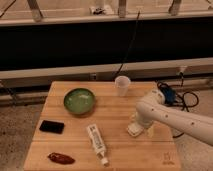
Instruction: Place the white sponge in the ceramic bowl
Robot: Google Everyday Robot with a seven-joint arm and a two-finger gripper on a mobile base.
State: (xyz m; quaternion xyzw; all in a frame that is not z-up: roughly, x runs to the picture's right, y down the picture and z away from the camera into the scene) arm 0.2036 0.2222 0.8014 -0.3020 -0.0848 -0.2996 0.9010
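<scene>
Sponge: lies on the table, at 4 o'clock from the bowl. The gripper stands directly over the sponge, jaws spread wide, with no grip on it visible. A cup stands at 12 o'clock of the sponge.

Single view. Camera high, off the near edge of the surface, pitched down, facing across it to the dark wall behind. Mid range, whole surface framed. Hand low over the surface's right half; arm enters past its right edge.
</scene>
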